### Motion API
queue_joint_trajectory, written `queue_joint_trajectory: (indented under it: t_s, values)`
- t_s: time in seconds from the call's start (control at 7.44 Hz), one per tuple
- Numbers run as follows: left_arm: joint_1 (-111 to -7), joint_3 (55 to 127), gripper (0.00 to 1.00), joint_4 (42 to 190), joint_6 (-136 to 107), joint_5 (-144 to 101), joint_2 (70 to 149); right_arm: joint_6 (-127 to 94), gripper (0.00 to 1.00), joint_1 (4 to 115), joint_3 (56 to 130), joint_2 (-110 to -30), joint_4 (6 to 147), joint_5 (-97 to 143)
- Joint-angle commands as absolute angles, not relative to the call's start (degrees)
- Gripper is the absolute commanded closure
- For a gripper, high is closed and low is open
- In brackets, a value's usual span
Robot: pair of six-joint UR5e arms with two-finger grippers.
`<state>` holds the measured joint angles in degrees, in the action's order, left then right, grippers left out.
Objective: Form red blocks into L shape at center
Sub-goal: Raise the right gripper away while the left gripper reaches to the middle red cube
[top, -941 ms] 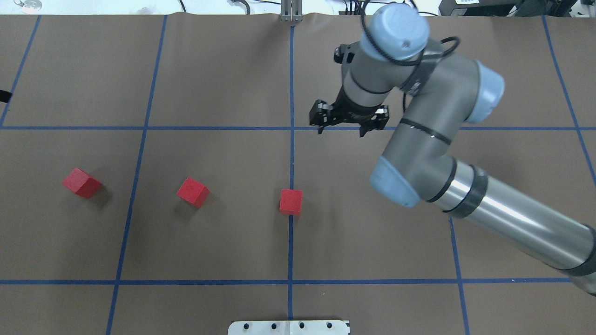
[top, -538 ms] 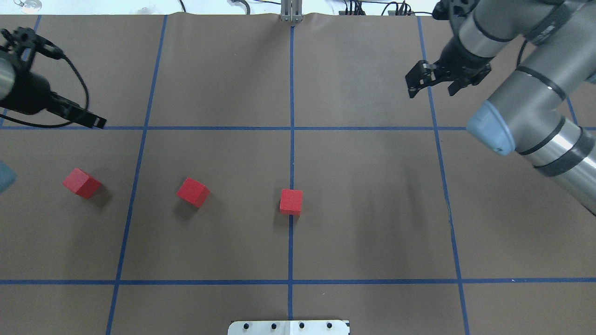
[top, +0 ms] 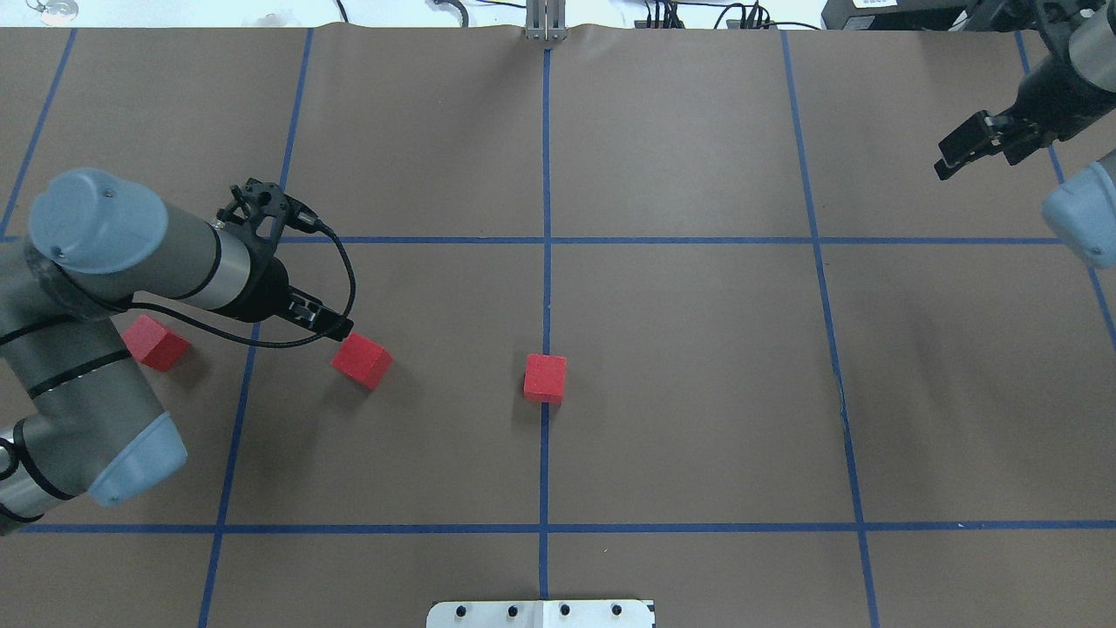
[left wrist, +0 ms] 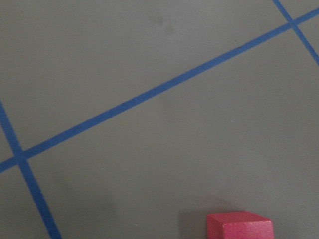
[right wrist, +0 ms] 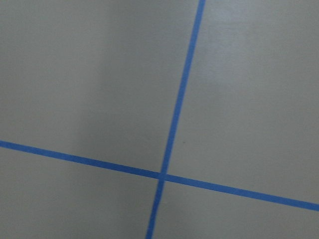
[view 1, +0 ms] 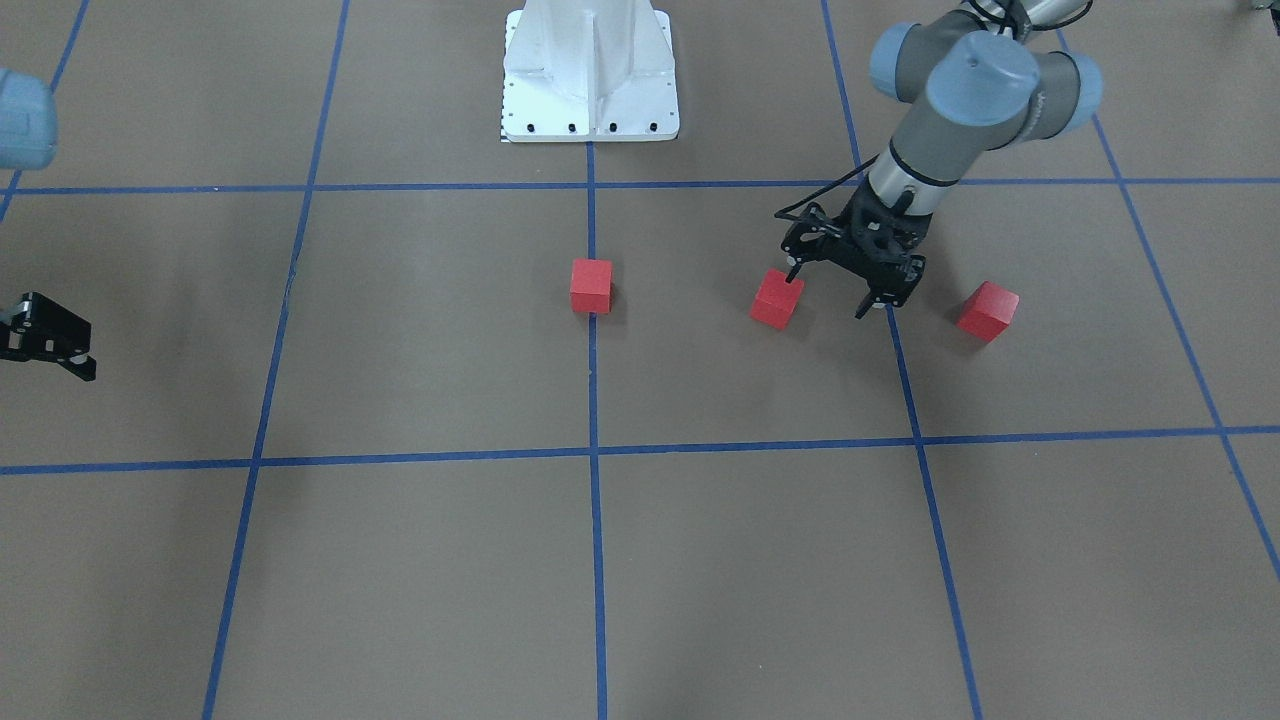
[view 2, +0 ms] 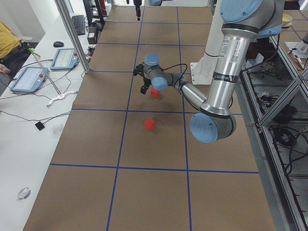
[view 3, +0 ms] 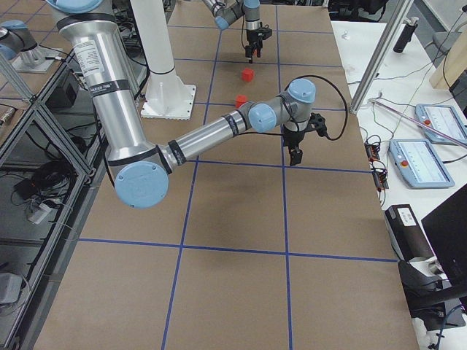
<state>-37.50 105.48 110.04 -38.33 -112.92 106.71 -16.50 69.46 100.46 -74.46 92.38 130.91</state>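
Hovering left pincer (view 1: 828,294), spread, beside red block (view 1: 778,302)

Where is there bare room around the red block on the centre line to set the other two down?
The square on the robot's right of the centre block is bare, as is the strip between it and the middle block. Crowded further left: the open left claw hangs at the middle block, its arm reaching past the outer block.

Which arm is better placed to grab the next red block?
Left. The left gripper hangs open right beside the middle red block, and the outer red block is also on its side. The right gripper is far off on the other side, away from every block.
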Motion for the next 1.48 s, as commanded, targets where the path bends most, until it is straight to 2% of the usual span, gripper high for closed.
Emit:
queue_joint_trajectory:
  t_s: [0.0, 0.81, 0.94, 1.08, 1.21, 1.34]
  values:
    - [-32.4, 104.8, 0.0, 103.1, -39.0, -109.3, 110.1, -12.7, 0.0, 71.2, 100.5, -77.2, 92.1, 131.6]
    - [-31.6, 101.5, 0.01, 102.8, -39.1, -108.7, 111.9, -12.7, 0.0, 71.1, 100.4, -77.2, 92.1, 131.1]
    - [-31.5, 101.6, 0.14, 102.7, -39.1, -108.9, 112.0, -12.7, 0.0, 71.1, 100.3, -77.2, 92.1, 131.0]
    - [-31.6, 101.4, 0.43, 102.7, -39.1, -109.0, 112.0, -12.7, 0.0, 71.1, 100.3, -77.2, 92.1, 131.0]
    - [-31.6, 101.3, 0.66, 102.7, -39.1, -109.0, 112.0, -12.7, 0.0, 71.1, 100.3, -77.2, 92.1, 131.0]
    - [-31.6, 101.5, 0.83, 102.4, -39.1, -109.2, 111.9, -12.7, 0.0, 71.1, 100.3, -77.2, 92.1, 131.0]
